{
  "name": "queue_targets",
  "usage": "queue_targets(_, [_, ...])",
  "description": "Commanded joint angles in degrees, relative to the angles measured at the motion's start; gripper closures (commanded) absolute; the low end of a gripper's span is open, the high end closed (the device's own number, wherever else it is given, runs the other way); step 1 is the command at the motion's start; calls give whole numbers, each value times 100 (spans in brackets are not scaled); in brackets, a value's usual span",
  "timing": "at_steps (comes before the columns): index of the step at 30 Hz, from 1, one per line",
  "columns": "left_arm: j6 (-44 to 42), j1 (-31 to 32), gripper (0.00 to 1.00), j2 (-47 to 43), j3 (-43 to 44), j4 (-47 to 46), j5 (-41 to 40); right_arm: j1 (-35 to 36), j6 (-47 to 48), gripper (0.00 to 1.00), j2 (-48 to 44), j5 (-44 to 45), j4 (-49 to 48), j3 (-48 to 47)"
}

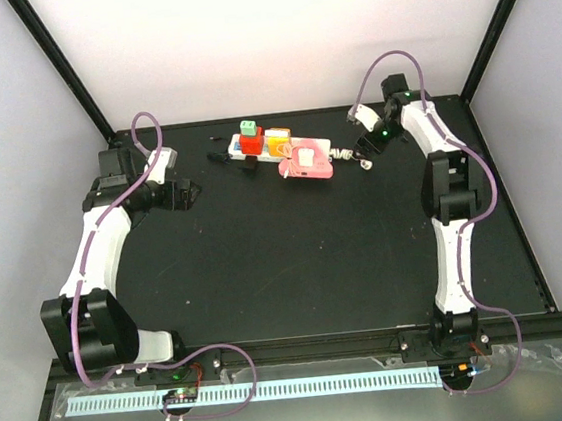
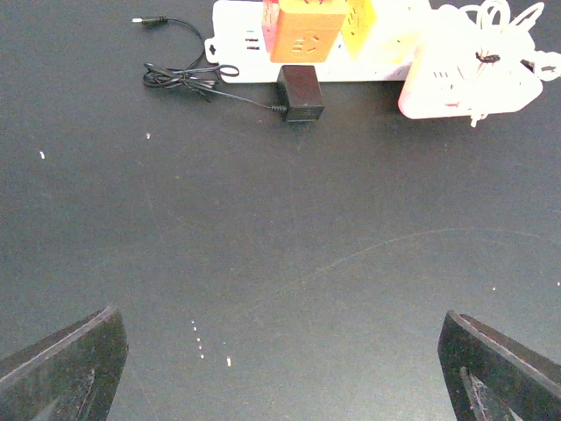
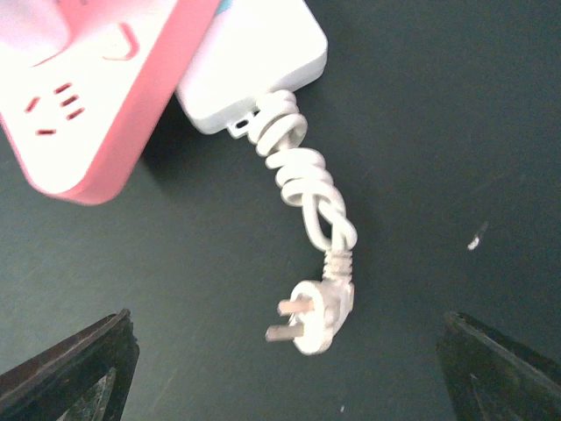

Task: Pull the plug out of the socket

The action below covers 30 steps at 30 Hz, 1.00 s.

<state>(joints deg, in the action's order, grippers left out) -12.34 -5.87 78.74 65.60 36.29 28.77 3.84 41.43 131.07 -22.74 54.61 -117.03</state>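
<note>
A white power strip (image 1: 272,147) is seen lying at the far middle of the black table (image 1: 296,259), its length running left to right. Upon it a green cube (image 1: 249,128), an orange-red cube adapter (image 2: 307,31) and a yellow cube (image 2: 364,22) are set in a cluster. A pink-edged socket unit (image 3: 88,96) is laid tilted over the strip's right end. A black plug adapter (image 2: 300,92) is found against the strip's near edge, just below the orange-red cube; whether its pins are seated cannot be told. A thin black cable (image 2: 184,74) is led from it to the left and bundled loosely on the table.

From the strip's right end a coiled white cord (image 3: 307,193) is trailed onto the table, ended by a white plug (image 3: 317,317) with bare prongs.

The left gripper (image 1: 194,192) is held well apart from the strip, on its left, and its fingers (image 2: 61,368) are spread wide with nothing between them. The right gripper (image 1: 365,153) is placed near the cord's end, its fingers (image 3: 500,368) likewise spread wide and gripping nothing, the white plug lying on the table between them in the wrist view
</note>
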Motion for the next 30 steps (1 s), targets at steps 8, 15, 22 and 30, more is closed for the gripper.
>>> queue_targets(8, [57, 34, 1, -194, -76, -202, 218, 301, 376, 18, 913, 869, 381, -929])
queue_targets(15, [21, 38, 1, -253, -134, -202, 213, 432, 426, 27, 1212, 1004, 330, -1282])
queue_targets(22, [-64, 39, 1, -236, -162, -97, 336, 720, 795, 39, 1368, 1404, 447, -1354])
queue_targets(30, [-142, 39, 1, -326, -184, -38, 389, 842, 1092, 64, 932, 1433, 338, -608])
